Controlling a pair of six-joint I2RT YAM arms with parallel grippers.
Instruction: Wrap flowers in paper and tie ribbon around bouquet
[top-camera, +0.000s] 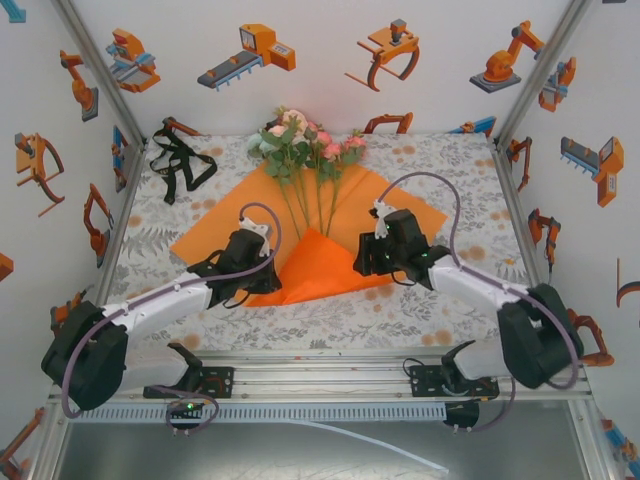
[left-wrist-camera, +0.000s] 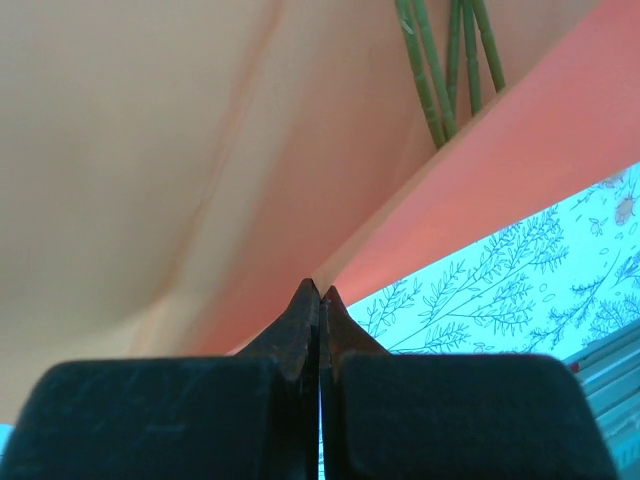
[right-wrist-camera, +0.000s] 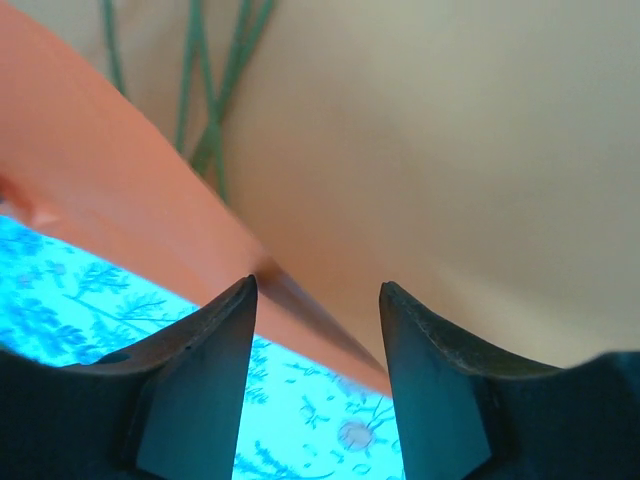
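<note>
Left claw tight on paper; flowers lengthwise, blooms far.

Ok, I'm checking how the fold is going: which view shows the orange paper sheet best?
The top external view: the bright orange paper sheet lies spread on the table, almost all visible, near corner folded over the green stems. Each wrist view gives a close-up of one raised edge, stems behind.
</note>
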